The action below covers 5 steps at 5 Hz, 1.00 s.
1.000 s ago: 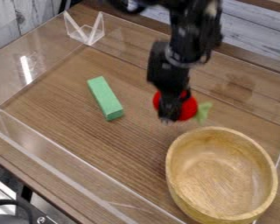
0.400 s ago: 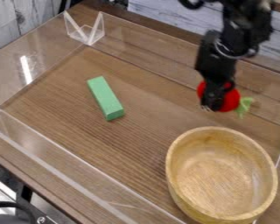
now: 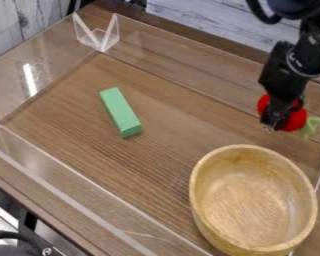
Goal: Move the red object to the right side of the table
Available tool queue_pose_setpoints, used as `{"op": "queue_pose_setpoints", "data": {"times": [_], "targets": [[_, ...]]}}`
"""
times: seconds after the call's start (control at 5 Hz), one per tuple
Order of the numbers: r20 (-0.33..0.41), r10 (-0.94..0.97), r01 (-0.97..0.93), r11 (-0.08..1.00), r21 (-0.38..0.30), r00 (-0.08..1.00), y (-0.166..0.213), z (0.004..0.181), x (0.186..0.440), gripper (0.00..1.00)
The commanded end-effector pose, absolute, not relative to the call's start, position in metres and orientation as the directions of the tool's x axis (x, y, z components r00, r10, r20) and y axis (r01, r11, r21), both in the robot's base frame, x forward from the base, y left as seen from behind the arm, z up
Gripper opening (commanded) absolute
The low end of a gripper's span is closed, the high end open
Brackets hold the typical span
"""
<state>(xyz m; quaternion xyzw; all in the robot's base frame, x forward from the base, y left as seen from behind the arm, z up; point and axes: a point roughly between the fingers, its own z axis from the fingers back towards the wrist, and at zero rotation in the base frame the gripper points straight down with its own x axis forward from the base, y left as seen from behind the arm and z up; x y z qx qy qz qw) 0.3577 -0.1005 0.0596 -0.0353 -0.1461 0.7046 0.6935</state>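
The claw (image 3: pixel 280 112) points steeply down at the far right of the counter (image 3: pixel 190 110), its fingers closed around the red object (image 3: pixel 296 117), whose green leafy tip sticks out to the right near the clear wall. The wooden bowl (image 3: pixel 254 203) sits just in front; a green block (image 3: pixel 120 111) lies well apart, left.

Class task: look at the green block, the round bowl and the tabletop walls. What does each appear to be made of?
Green block: likely painted wood or plastic, with a flat, even, matte colour. Bowl: light wood, with visible grain and a dull finish. Walls: clear acrylic or similar plastic, see-through with bright glinting edges.
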Motion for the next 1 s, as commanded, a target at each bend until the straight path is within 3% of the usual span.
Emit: {"op": "queue_pose_setpoints", "data": {"times": [0.0, 0.6, 0.8], "targets": [[0.147, 0.989, -0.943, 0.036, -0.331, -0.014, -0.092, 0.079, 0.372, 0.0], [0.198, 0.979, -0.916, 0.122, -0.383, 0.047, -0.053, 0.078, 0.375, 0.0], [0.227, 0.967, -0.902, 0.199, -0.383, 0.117, -0.05, 0.076, 0.374, 0.0]]}}
